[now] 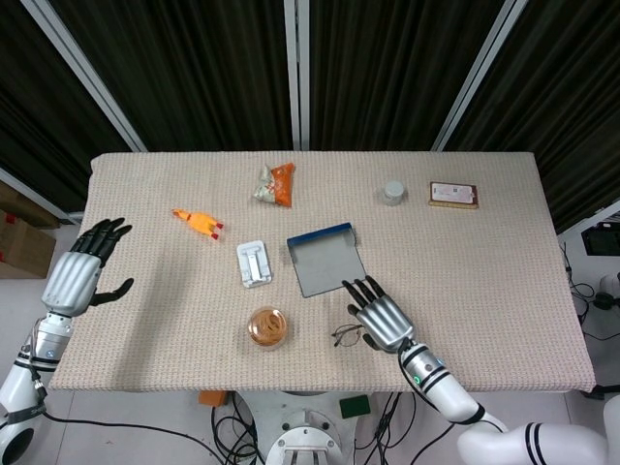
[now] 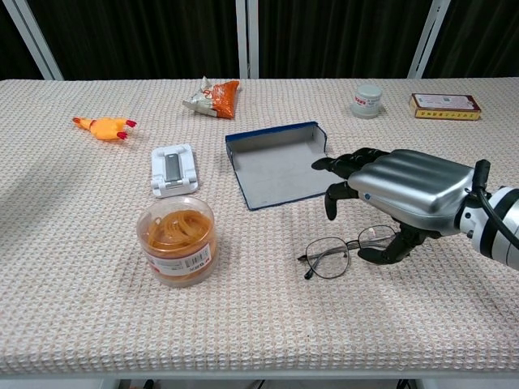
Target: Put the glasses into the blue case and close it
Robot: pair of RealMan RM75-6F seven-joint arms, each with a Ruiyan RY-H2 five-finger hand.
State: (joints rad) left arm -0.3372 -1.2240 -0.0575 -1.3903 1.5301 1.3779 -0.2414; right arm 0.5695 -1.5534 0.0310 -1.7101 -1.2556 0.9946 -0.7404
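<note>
The thin-rimmed glasses (image 2: 328,257) (image 1: 346,335) lie on the table near the front edge. The blue case (image 2: 280,164) (image 1: 326,259) lies open behind them, its grey lining up. My right hand (image 2: 405,197) (image 1: 379,315) hovers palm down over the right lens, fingers spread toward the case, thumb beside the frame; it holds nothing. The right half of the glasses is hidden under it in the head view. At the table's left edge my left hand (image 1: 81,274) is open, far from both objects.
A clear tub of orange rings (image 2: 176,240) stands left of the glasses. A white phone stand (image 2: 173,169), a rubber chicken (image 2: 104,127), a snack bag (image 2: 214,97), a small jar (image 2: 367,101) and a flat box (image 2: 444,105) lie further back.
</note>
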